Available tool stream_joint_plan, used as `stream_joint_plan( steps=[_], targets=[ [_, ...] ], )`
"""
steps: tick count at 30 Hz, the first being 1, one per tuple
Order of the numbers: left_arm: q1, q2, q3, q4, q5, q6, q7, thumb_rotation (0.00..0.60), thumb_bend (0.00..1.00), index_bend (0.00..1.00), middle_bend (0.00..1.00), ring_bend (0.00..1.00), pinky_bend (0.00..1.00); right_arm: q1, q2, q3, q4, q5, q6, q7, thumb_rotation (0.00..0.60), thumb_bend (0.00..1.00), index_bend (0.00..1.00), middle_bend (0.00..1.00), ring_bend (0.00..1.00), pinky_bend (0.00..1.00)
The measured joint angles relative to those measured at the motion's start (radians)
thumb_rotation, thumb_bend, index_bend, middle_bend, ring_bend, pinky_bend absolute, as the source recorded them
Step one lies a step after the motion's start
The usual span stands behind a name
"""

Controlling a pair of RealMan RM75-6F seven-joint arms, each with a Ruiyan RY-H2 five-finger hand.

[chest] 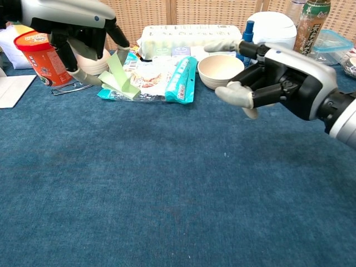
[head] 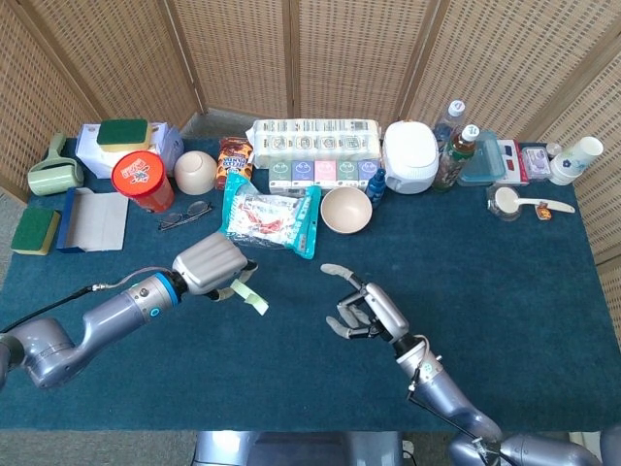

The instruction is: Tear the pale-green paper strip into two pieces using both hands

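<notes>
left hand (head: 208, 268) pinches one end of the strip (head: 248, 296), which hangs off its fingertips above the cloth with its long axis slanting toward the right hand (head: 361, 311), whose fingers are loosely spread and empty, well apart from the free end.

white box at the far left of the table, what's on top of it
A green sponge lies flat on top of the white box in the head view, covering much of its lid. Whatever is printed or resting beneath the sponge cannot be seen, and nothing shows what the box holds.
</notes>
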Motion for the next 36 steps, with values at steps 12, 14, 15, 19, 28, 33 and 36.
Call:
stream_joint_plan(
  steps=[12,14,15,19,28,33,36],
  targets=[
    [-0.024,-0.025,-0.008,0.01,-0.016,-0.02,-0.001,0.6,0.43,0.74,1.0,1.0,1.0,0.039,-0.019,-0.013,-0.006,-0.003,-0.013,0.005,0.6,0.36,0.2,0.93,0.99,0.77],
    [-0.029,-0.032,-0.009,0.012,-0.019,-0.023,0.0,0.6,0.43,0.74,1.0,1.0,1.0,0.045,-0.024,-0.015,-0.008,-0.001,-0.015,0.003,0.6,0.36,0.21,0.93,0.99,0.77],
    [-0.031,-0.034,-0.009,0.012,-0.02,-0.024,0.001,0.6,0.43,0.74,1.0,1.0,1.0,0.048,-0.026,-0.015,-0.01,0.0,-0.016,0.001,0.6,0.36,0.21,0.93,0.99,0.77],
    [-0.038,-0.041,-0.011,0.012,-0.026,-0.027,0.004,0.6,0.43,0.74,1.0,1.0,1.0,0.059,-0.033,-0.016,-0.014,0.003,-0.019,-0.002,0.6,0.36,0.21,0.93,0.99,0.77],
    [-0.044,-0.05,-0.011,0.009,-0.037,-0.027,0.011,0.6,0.43,0.74,1.0,1.0,1.0,0.081,-0.051,-0.018,-0.022,0.02,-0.032,-0.024,0.6,0.36,0.24,0.93,0.99,0.77],
    [-0.047,-0.053,-0.009,0.007,-0.04,-0.027,0.014,0.6,0.43,0.74,1.0,1.0,1.0,0.092,-0.056,-0.017,-0.029,0.029,-0.038,-0.034,0.6,0.36,0.24,0.93,0.99,0.77],
    [-0.049,-0.055,-0.009,0.006,-0.043,-0.028,0.016,0.6,0.43,0.74,1.0,1.0,1.0,0.098,-0.058,-0.017,-0.034,0.034,-0.042,-0.039,0.6,0.36,0.24,0.93,0.99,0.77]
  ],
)
